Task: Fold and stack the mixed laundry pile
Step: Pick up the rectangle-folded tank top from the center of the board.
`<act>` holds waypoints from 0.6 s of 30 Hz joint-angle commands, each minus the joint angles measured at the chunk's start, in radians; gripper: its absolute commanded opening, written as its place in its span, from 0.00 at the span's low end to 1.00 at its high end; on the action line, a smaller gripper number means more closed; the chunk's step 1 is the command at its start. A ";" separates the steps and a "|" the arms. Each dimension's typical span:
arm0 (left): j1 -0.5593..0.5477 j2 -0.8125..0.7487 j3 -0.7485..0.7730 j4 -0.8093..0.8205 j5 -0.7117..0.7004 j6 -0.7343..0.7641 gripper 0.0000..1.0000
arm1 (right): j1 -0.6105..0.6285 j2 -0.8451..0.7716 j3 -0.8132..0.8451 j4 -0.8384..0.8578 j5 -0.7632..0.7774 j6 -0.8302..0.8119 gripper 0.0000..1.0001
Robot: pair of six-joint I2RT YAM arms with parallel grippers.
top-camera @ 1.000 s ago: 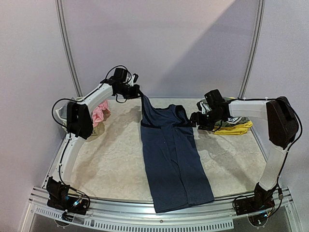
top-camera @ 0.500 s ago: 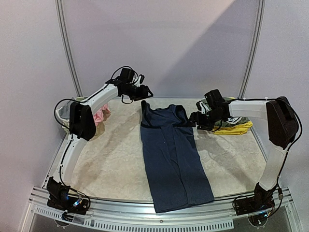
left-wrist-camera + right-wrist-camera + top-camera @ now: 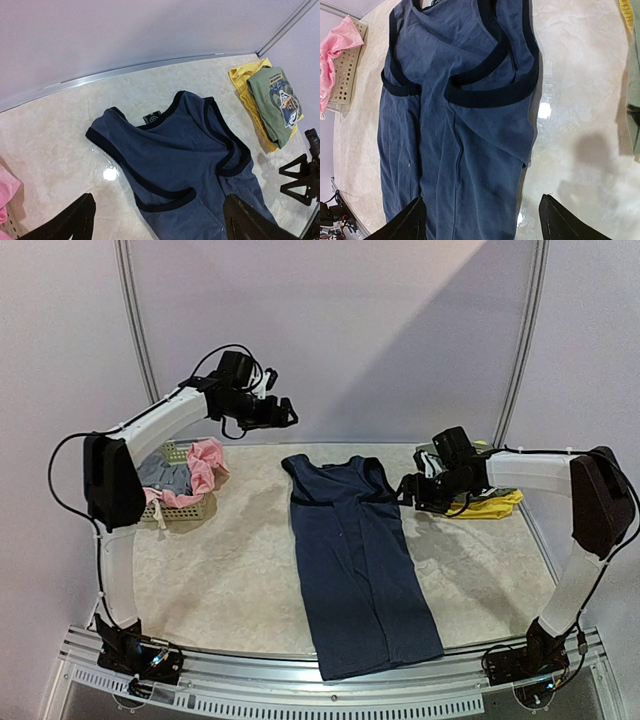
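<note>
- Laying out the navy dress (image 3: 355, 560) for its first fold looks like the step in hand. It lies lengthwise mid-desk, neckline toward 12 o'clock and hem at the near edge toward 6.
- Basket (image 3: 185, 508) at 9 o'clock on the desk (image 3: 230, 580): it holds a grey piece (image 3: 160, 475), and a pink piece (image 3: 205, 462) spills over its rim. Both are unfolded.
- Left pincer (image 3: 285, 415): raised at about 11 o'clock from the dress's neckline, fingers wide apart, holding nothing.
- Dress top: the straps are rumpled, and the armhole on the 3 o'clock side is doubled over.
- Right pincer (image 3: 481, 200): low, at 3 o'clock of the dress's shoulder, fingers apart and empty.
- Stack at 2 o'clock: an olive printed tee (image 3: 275, 100) folded on a yellow piece (image 3: 245, 85).
- Next move, as I judge it: smooth the straps, then take both shoulders and fold toward the hem.
</note>
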 commanded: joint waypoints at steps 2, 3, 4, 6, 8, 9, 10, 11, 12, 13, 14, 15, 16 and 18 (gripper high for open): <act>-0.070 -0.207 -0.295 0.017 -0.130 0.071 0.90 | 0.013 -0.073 -0.056 -0.010 0.033 0.015 0.79; -0.081 -0.243 -0.348 0.029 -0.148 0.074 0.90 | 0.017 -0.079 -0.059 -0.017 0.037 0.016 0.79; -0.092 -0.283 -0.401 0.041 -0.164 0.079 0.90 | 0.020 -0.086 -0.060 -0.025 0.043 0.018 0.79; -0.115 -0.350 -0.491 0.053 -0.187 0.086 0.89 | 0.036 -0.095 -0.065 -0.042 0.058 0.016 0.79; -0.143 -0.408 -0.567 0.052 -0.200 0.096 0.88 | 0.048 -0.107 -0.069 -0.058 0.074 0.015 0.79; -0.159 -0.436 -0.604 0.050 -0.231 0.098 0.88 | 0.055 -0.114 -0.071 -0.063 0.082 0.014 0.79; -0.174 -0.458 -0.638 0.049 -0.243 0.099 0.87 | 0.060 -0.120 -0.075 -0.072 0.093 0.016 0.79; -0.190 -0.480 -0.668 0.047 -0.253 0.098 0.87 | 0.067 -0.133 -0.077 -0.075 0.100 0.019 0.80; -0.204 -0.502 -0.696 0.048 -0.262 0.094 0.87 | 0.073 -0.143 -0.082 -0.079 0.109 0.020 0.80; -0.218 -0.518 -0.718 0.048 -0.268 0.091 0.87 | 0.078 -0.151 -0.087 -0.085 0.116 0.021 0.80; -0.231 -0.536 -0.737 0.049 -0.278 0.085 0.86 | 0.084 -0.164 -0.092 -0.089 0.123 0.023 0.80; -0.247 -0.552 -0.753 0.051 -0.289 0.080 0.86 | 0.091 -0.172 -0.100 -0.096 0.130 0.025 0.80; -0.260 -0.564 -0.767 0.055 -0.296 0.074 0.85 | 0.098 -0.183 -0.104 -0.104 0.138 0.026 0.80; -0.288 -0.586 -0.793 0.067 -0.303 0.065 0.85 | 0.109 -0.205 -0.113 -0.123 0.155 0.030 0.80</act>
